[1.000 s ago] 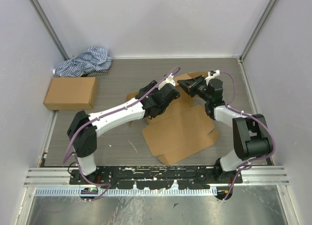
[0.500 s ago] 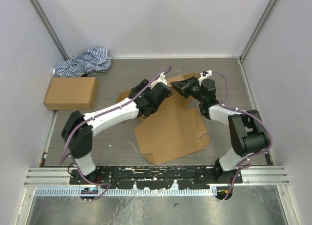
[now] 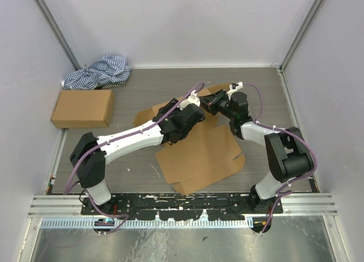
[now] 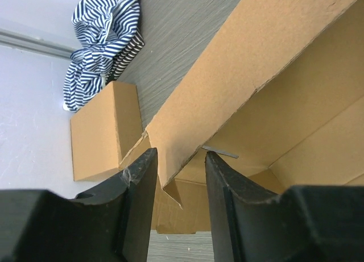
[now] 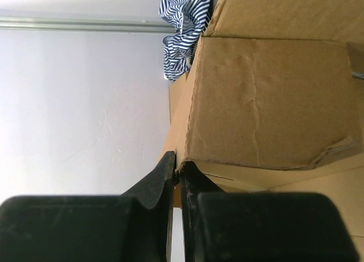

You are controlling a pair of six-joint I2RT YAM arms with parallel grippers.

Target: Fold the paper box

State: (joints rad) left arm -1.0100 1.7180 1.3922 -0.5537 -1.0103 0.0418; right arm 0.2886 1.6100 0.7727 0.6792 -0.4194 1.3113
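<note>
The paper box [image 3: 199,154] is a plain brown cardboard mailer lying mostly flat at the table's middle, with its far panels raised. My right gripper [image 3: 209,104] is at the far right corner of the box. In the right wrist view the right gripper [image 5: 177,162] is shut on the thin edge of a raised flap of the box [image 5: 267,97]. My left gripper [image 3: 190,111] hangs over the far left part. In the left wrist view the left gripper [image 4: 179,159] stands open, and the corner of a raised wall of the box [image 4: 256,63] pokes between its fingers.
A sealed oblong brown carton [image 3: 83,108] lies at the left, also in the left wrist view [image 4: 102,131]. A blue-and-white striped cloth [image 3: 99,71] is bunched in the far left corner behind it. White walls close in the table on three sides.
The box has slid a little to the left and towards the near edge. My right gripper has moved left with its flap. The left gripper swung left, then came back beside it.
</note>
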